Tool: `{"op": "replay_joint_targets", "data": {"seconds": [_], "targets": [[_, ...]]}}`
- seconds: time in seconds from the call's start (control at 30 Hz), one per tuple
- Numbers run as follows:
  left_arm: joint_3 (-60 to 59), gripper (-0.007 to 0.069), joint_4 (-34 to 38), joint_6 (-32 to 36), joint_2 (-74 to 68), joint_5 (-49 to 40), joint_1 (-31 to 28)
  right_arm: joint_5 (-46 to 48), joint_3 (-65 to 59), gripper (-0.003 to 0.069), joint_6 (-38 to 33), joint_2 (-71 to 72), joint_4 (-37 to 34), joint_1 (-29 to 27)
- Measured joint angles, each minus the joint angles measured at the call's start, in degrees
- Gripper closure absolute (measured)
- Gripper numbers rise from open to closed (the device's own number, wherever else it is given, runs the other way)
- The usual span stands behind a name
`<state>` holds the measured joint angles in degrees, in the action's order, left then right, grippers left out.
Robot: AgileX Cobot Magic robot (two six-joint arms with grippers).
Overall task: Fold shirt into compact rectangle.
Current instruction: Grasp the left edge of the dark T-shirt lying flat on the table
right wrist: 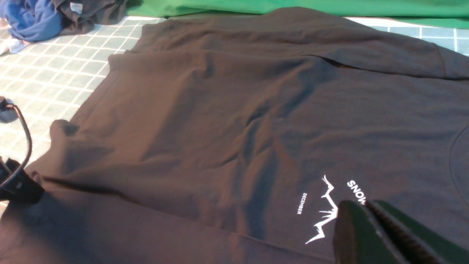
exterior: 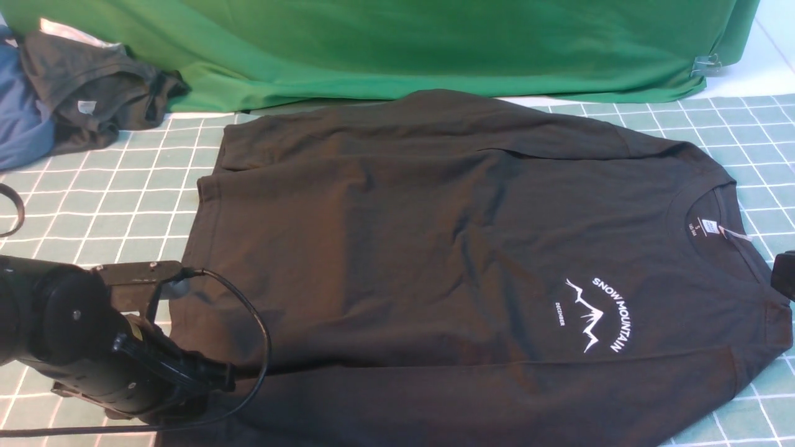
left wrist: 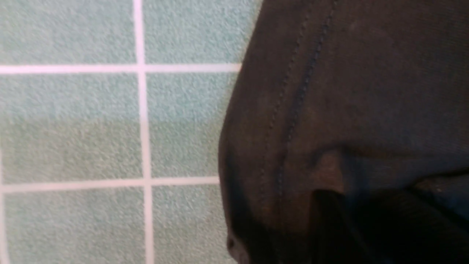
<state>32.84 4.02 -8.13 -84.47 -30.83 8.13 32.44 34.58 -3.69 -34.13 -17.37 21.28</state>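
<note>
Table (exterior: 93, 205) with a pale green grid carries the shirt (exterior: 435, 248), spread flat and print-side up, collar toward the right, hem toward the left. Right claw (right wrist: 361, 211) hangs off to the right, beyond the collar, jaws pressed together on nothing. Left claw (exterior: 217, 375) sits at the near hem corner; how far it is open cannot be told.

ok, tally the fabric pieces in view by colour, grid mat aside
Black: 1, shirt
Green: 1, green cloth
Dark grey: 1, dark grey garment
Blue: 1, blue garment
Total: 4
</note>
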Motion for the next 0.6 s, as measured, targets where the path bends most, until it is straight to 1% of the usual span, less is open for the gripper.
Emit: {"op": "replay_joint_targets", "data": {"seconds": [0.07, 0.1, 0.2, 0.47, 0.57, 0.6], "targets": [[0.2, 0.0547, 0.6, 0.4, 0.0, -0.8, 0.0, -0.1, 0.0, 0.0635, 0.0, 0.0, 0.0, 0.0], [0.2, 0.0575, 0.8, 0.5, 0.0, -1.4, 0.0, -0.1, 0.0, 0.0635, 0.0, 0.0, 0.0, 0.0], [0.4, 0.0608, 0.9, 0.7, 0.1, -3.5, 0.0, -0.1, 0.0, 0.0635, 0.0, 0.0, 0.0, 0.0], [0.8, 0.0611, 2.5, 0.8, 0.1, -8.8, 0.0, -0.7, 0.0, 0.0635, 0.0, 0.0, 0.0, 0.0], [0.8, 0.0589, 2.8, 0.9, 0.1, -10.8, 0.0, -1.5, 0.0, 0.0635, 0.0, 0.0, 0.0, 0.0], [0.8, 0.0572, 2.8, 0.9, 0.1, -11.3, 0.0, -1.8, 0.0, 0.0635, 0.0, 0.0, 0.0, 0.0]]}}
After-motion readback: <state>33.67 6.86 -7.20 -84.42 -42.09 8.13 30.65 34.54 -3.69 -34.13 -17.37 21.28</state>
